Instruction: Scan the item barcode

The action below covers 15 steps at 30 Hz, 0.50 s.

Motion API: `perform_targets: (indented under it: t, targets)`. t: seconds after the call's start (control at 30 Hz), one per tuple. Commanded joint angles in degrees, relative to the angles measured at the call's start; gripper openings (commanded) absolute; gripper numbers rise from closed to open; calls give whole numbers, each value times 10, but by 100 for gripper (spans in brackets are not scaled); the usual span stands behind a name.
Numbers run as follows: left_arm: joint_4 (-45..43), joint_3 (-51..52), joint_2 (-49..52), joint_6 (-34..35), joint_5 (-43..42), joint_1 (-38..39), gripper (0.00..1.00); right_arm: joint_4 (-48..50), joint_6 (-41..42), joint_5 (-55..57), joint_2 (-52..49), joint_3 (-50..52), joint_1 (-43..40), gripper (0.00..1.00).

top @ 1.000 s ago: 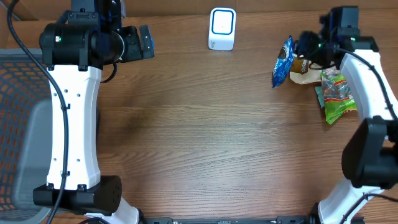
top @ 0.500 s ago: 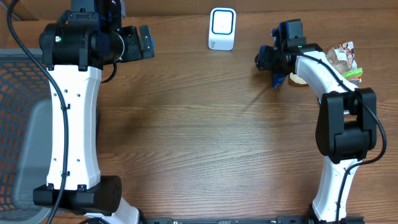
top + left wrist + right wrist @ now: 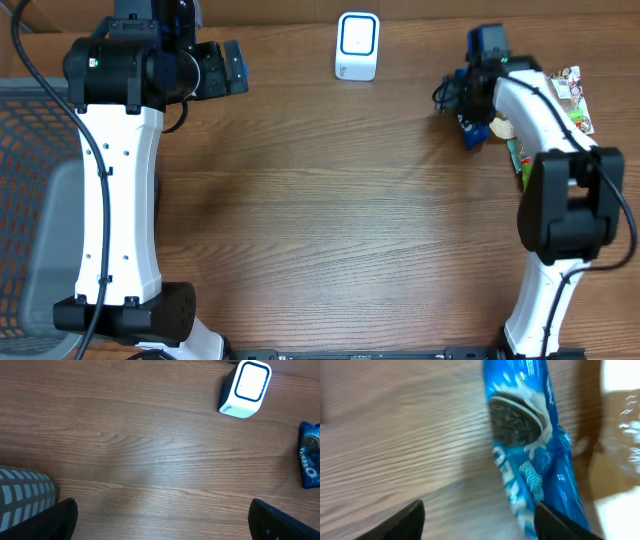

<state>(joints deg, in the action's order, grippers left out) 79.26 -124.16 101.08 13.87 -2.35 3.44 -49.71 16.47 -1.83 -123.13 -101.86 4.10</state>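
Note:
The item, a blue Oreo packet [image 3: 530,445], lies on the wooden table just below my right gripper [image 3: 462,98] in the overhead view. It also shows at the right edge of the left wrist view as the blue packet [image 3: 310,455]. In the right wrist view my right gripper [image 3: 480,520] has its jaws wide apart, and the packet runs beside the right finger [image 3: 560,522] without being pinched. The white scanner [image 3: 357,45] stands at the back centre. My left gripper [image 3: 235,68] hangs open at the back left, empty, with the scanner [image 3: 246,387] ahead of it.
More snack packets lie at the far right: a brown and white one [image 3: 570,92] and a green one [image 3: 514,155], partly under the right arm. A grey mesh basket [image 3: 30,200] sits off the table's left side, and its corner [image 3: 25,495] shows in the left wrist view.
The right arm swung left to the blue packet, then came partly back right. Its jaws widened, and the packet still lies loose. The left arm stayed still.

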Motion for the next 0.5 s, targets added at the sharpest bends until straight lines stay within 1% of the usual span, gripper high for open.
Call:
perform_targets:
  t: [0.0,0.1,0.17,0.2,0.23,0.27,0.47]
  targets:
    - [-2,-3,1,10,-2,4,100,-48,-2,-74,137,-88,-1,73]
    - [-2,-3,1,10,-2,4,100,-122,-2,-109,213,-141,-1,77]
    - [-2,-3,1,10,-2,4,100,-170,-2,-114,259,-169,-1,82]
    - [-2,-3,1,10,-2,4,100,-198,-1,-114,292,-182,1,94]
    - [-2,-3,1,10,-2,4,100,-208,-1,-114,310,-185,1,100]
    - [-2,-3,1,10,-2,3,100,-212,-2,-113,343,-185,1,100]
    - [-2,-3,1,10,-2,4,99,-212,-2,-113,461,-185,0,100]
